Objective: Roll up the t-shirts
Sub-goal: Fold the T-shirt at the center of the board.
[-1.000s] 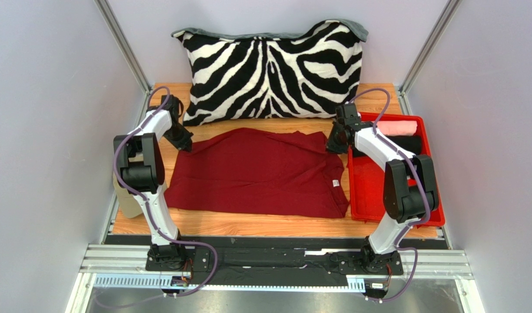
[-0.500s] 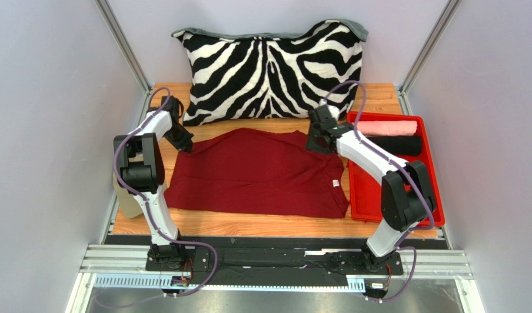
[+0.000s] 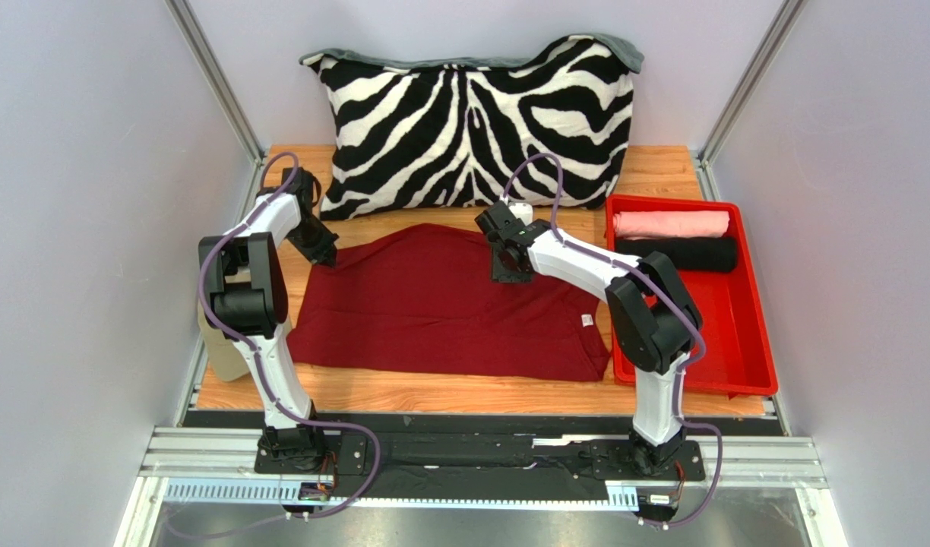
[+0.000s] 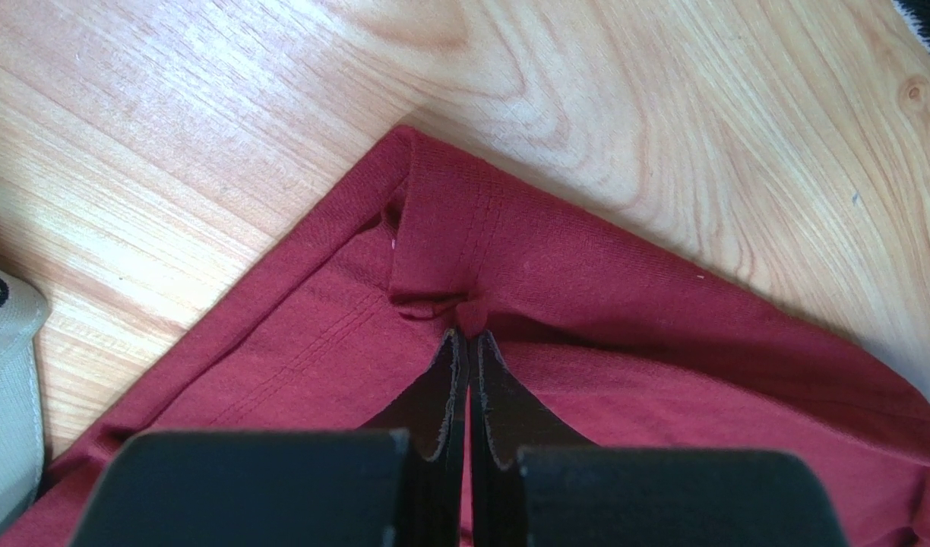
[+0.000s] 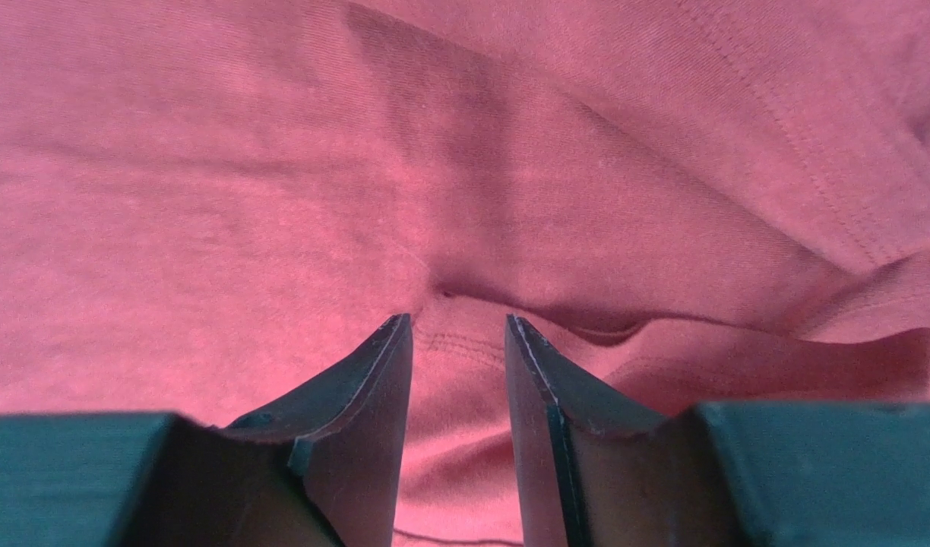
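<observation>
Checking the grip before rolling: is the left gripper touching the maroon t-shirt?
Touching. The left wrist view shows the left gripper shut, pinching a fold of the maroon t-shirt near its corner.

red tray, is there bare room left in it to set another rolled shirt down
Yes: the near half of the red tray is bare, bordered by its near rim and the black roll. The far end is crowded, with the pink roll and black roll side by side. The right arm overhangs its left wall.
</observation>
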Tool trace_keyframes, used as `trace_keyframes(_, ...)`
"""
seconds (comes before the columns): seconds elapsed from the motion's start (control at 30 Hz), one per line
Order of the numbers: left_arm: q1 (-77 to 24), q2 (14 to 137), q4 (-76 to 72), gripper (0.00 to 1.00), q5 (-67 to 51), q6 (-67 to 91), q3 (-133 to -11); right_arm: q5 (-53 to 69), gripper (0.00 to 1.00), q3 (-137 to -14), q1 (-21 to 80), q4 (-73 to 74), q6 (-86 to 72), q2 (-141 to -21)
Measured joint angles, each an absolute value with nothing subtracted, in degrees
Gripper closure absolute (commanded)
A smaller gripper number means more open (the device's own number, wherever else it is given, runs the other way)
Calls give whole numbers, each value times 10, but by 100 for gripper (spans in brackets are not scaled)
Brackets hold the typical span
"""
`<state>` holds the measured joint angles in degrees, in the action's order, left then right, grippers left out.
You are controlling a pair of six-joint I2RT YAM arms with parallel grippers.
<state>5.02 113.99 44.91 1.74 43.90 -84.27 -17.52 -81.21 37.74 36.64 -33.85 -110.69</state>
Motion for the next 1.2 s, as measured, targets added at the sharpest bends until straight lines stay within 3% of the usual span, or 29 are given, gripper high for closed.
trace_keyframes(0.8,50,1140,448,100,15,430,-843,-194,68,-825,396,374,-349,-1145)
trace_keyframes(0.9,50,1140,448,100,15,429,-843,-197,74,-829,397,375,-348,-1152)
trace_keyframes(1.07,50,1140,448,100,15,428,-843,-199,98,-838,397,376,-345,-1161)
trace_keyframes(1.2,50,1140,448,100,15,425,-844,-200,100,-842,397,378,-344,-1161)
